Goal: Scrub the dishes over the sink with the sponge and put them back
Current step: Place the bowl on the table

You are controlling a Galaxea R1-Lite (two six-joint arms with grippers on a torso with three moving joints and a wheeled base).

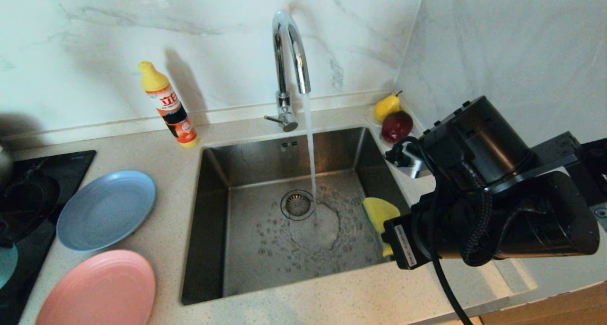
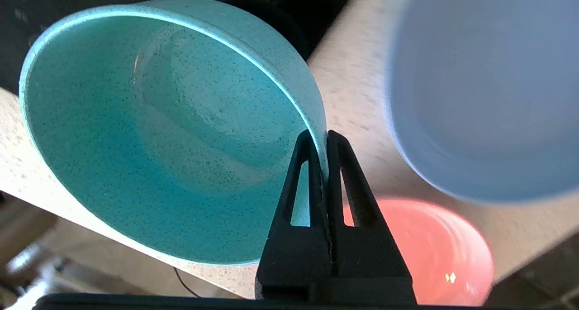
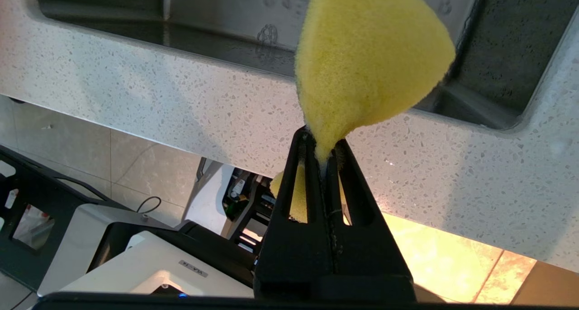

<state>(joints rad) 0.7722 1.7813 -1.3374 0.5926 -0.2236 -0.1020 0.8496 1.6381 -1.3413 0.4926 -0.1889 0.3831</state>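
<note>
Bright overhead light, blurred wrist backgrounds

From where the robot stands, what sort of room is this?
Most likely a home kitchen: a steel sink set in a speckled counter with the tap running, a black stovetop beside it, a dish soap bottle by the marble wall, and plates laid out.

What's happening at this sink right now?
The left gripper is shut on the rim of the small teal bowl, above the counter near the round grey-blue plate and round pink plate. The right gripper pinches the yellow foam sponge at the right edge of the stainless steel sink, where the tap's water is running.
</note>
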